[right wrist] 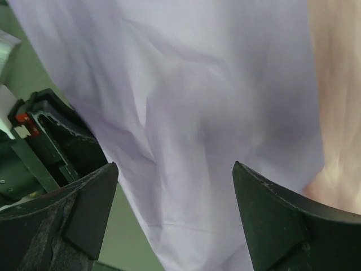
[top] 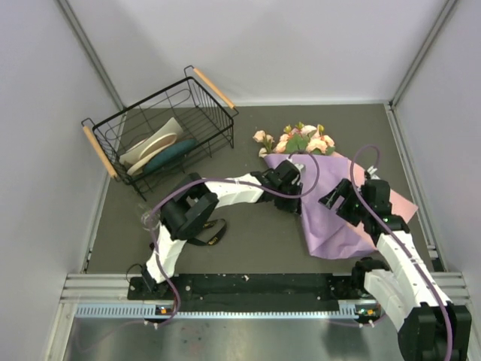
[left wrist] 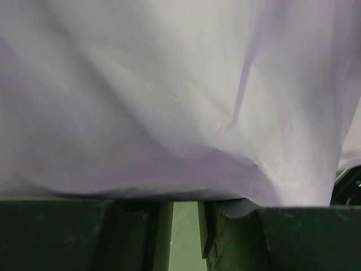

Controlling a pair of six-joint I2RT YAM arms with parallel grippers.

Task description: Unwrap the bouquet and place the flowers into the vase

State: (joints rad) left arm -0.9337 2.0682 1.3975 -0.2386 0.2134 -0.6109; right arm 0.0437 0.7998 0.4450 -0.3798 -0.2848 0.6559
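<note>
Left end effector [left wrist: 186, 209], jaws narrow, meets the bouquet [top: 331, 203] at the left edge of its purple paper [left wrist: 169, 101]; whether it grips, I cannot tell. Right end effector [right wrist: 175, 166] gapes wide over the bouquet's middle. The bouquet lies flat on the surface [top: 255, 226]. Unwrapping is in hand; the next move likely needs a sure pinch, then peeling.

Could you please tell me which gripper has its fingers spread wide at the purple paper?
The right gripper: its fingers stand far apart, while the left gripper shows only a narrow gap.

I count two arms on my screen, the left arm [top: 225, 194] and the right arm [top: 402, 256]; one bouquet [top: 331, 218]; one wire basket [top: 135, 96] with two wooden handles [top: 213, 88] (three flat items [top: 158, 150] inside, I think); one black strap [top: 210, 230].
</note>
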